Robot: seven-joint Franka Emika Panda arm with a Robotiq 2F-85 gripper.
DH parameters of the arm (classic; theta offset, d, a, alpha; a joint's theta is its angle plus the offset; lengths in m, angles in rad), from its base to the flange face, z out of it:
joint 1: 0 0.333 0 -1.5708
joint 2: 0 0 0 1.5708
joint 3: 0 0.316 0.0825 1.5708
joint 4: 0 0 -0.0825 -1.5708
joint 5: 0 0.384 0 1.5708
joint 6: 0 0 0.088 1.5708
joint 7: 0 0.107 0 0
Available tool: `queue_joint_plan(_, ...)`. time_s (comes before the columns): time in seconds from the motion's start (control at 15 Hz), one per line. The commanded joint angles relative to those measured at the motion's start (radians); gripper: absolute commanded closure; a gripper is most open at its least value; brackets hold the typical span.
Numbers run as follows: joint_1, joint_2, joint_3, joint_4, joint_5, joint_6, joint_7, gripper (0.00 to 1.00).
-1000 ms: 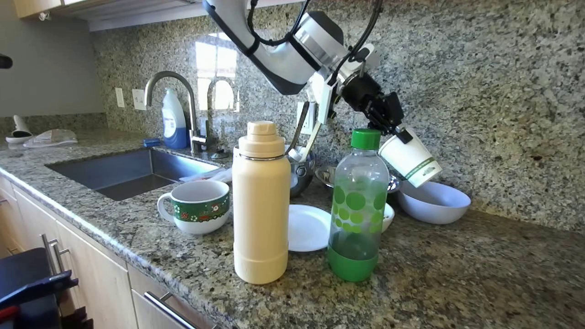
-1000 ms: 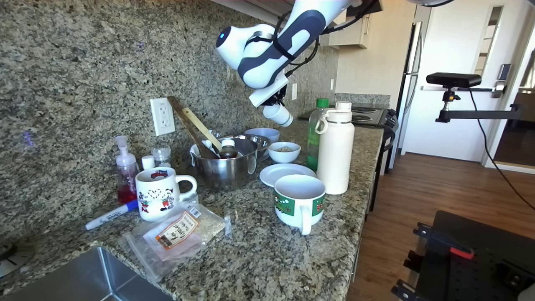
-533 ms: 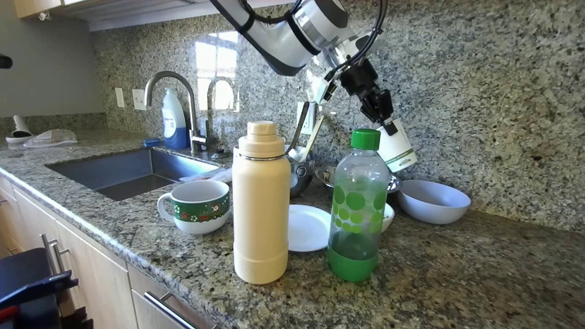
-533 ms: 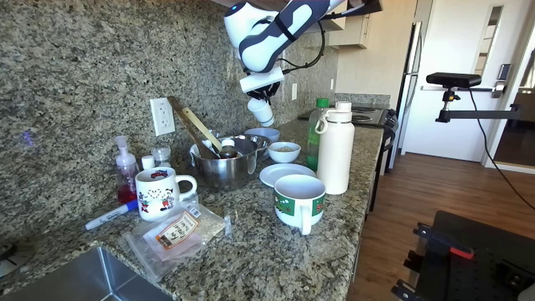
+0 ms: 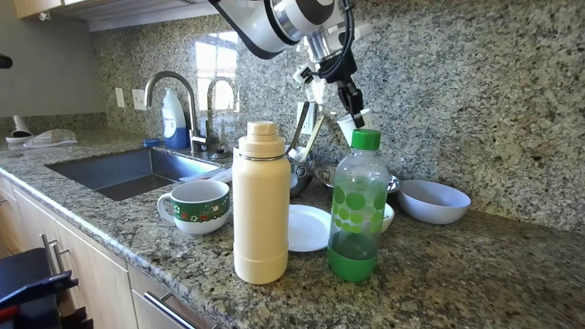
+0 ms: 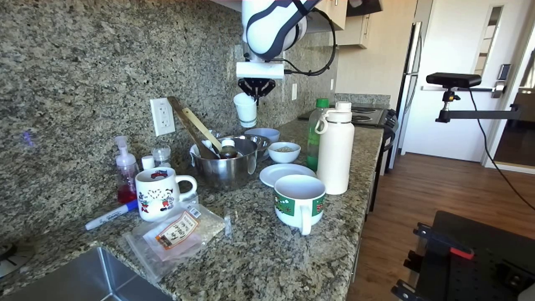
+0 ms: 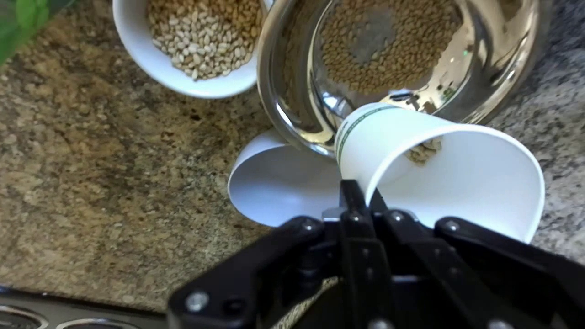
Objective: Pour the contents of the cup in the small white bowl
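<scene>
Cup (image 7: 457, 183) swung nearer upright; gripper (image 7: 364, 195) nearly closed, pinching its wall

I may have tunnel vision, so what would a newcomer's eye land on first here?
Probably the cream flask and green-capped bottle, standing tall in the foreground of an exterior view. Then the white cup, pinched at its rim by the gripper above the counter, with tan bits inside in the wrist view.
</scene>
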Motion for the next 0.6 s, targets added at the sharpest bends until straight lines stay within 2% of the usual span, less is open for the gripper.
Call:
queue_joint_plan(0.0, -0.008, -0.13, 0.034, -0.185, 0.177, 0.063, -0.133, 0.99)
queue_joint_plan(0.07, -0.009, -0.152, 0.036, -0.215, 0.228, 0.066, -0.166, 0.99)
queue_joint_plan(0.13, 0.031, -0.066, -0.014, -0.102, 0.184, 0.032, -0.126, 0.99)
queue_joint_plan(0.4, 0.041, -0.077, -0.026, -0.114, 0.197, 0.023, -0.145, 0.99)
queue_joint_plan(0.53, 0.036, -0.088, -0.011, -0.125, 0.218, 0.027, -0.187, 0.99)
